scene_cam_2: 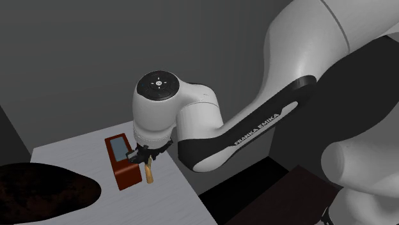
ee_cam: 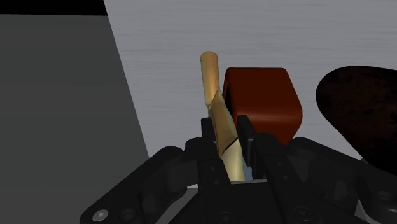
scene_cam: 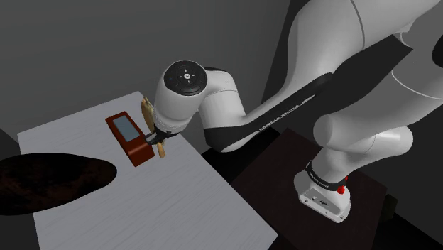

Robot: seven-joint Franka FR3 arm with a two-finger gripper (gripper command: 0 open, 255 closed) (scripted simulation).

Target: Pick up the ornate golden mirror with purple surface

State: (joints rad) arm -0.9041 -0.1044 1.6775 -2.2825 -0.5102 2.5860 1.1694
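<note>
The golden mirror (ee_cam: 212, 86) shows edge-on as a narrow golden piece; its face is turned away, so I see no purple surface. My gripper (ee_cam: 228, 137) is shut on it, one black finger pressed against each side. In the shoulder view the gripper (scene_cam: 155, 137) hangs under the white wrist, the mirror's golden end (scene_cam: 147, 109) showing behind it and the handle (scene_cam: 162, 150) in front. In the second exterior view the handle (scene_cam_2: 149, 173) pokes out below the gripper (scene_cam_2: 144, 155). I cannot tell whether the mirror touches the white table (scene_cam: 184, 206).
A reddish-brown box (scene_cam: 132, 139) with a grey-blue top lies right beside the mirror, close to my fingers (ee_cam: 245, 130). A dark oval object (scene_cam: 50, 182) lies at the shoulder view's left. The table's edge runs near the mirror; the dark stand (scene_cam: 284, 160) is beyond it.
</note>
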